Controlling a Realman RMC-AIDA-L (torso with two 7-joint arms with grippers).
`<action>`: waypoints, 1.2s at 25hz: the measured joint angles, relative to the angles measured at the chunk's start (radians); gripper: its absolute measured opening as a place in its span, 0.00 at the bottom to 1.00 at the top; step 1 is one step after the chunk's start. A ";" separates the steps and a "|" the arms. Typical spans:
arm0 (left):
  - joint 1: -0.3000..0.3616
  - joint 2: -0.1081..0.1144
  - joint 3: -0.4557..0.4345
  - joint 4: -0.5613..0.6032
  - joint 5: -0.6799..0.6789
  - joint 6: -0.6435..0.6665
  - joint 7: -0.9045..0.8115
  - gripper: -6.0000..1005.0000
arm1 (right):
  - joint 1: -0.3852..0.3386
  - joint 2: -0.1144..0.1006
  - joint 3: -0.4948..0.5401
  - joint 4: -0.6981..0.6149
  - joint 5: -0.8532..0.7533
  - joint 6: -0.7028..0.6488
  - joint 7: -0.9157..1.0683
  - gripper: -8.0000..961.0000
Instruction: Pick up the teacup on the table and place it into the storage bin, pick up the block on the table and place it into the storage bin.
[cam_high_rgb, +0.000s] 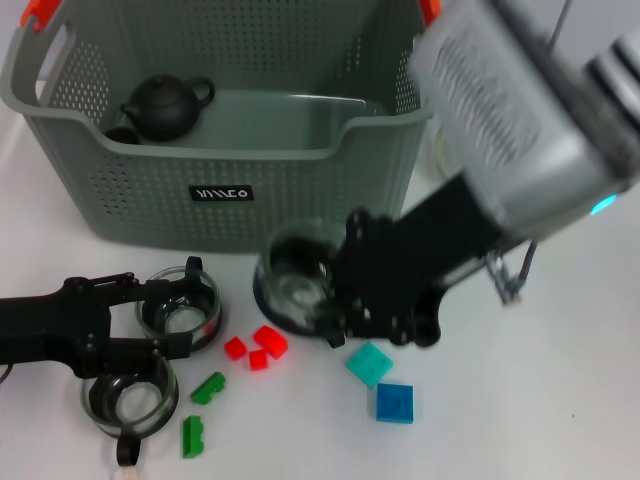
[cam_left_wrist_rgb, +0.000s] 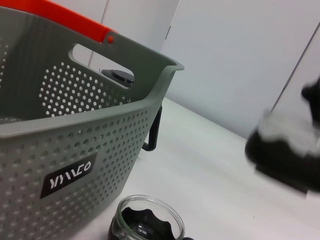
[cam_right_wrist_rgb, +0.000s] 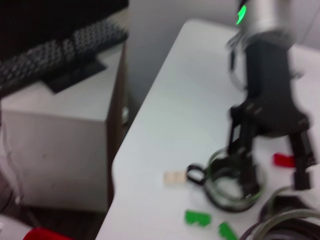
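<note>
Because the glass teacup (cam_high_rgb: 292, 283) at the frame centre is thin, slippery and fragile, I would pinch its rim gently. My right end effector (cam_high_rgb: 335, 300) is at it, closed and gripping it. The left end effector (cam_high_rgb: 160, 325), spread, straddles another glass cup (cam_high_rgb: 180, 305) lower left. The storage bin (cam_high_rgb: 220, 180) stands above.

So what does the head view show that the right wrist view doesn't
Only the head view shows the storage bin with a black teapot inside, the right gripper at a glass cup, and the blue block. Only the right wrist view shows the table's edge and a white cabinet beyond. Both show the left gripper among glass cups, plus green blocks.
</note>
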 joint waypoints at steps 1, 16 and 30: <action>-0.001 0.000 0.000 0.000 0.000 0.000 0.000 0.90 | 0.003 0.000 0.025 -0.018 0.007 -0.012 0.013 0.07; -0.009 0.000 0.000 0.005 -0.002 0.000 0.000 0.90 | 0.070 -0.002 0.214 -0.080 -0.028 0.387 0.278 0.07; -0.011 -0.008 0.000 0.006 -0.008 -0.005 0.000 0.90 | 0.416 -0.001 0.310 0.425 -0.353 0.536 0.508 0.07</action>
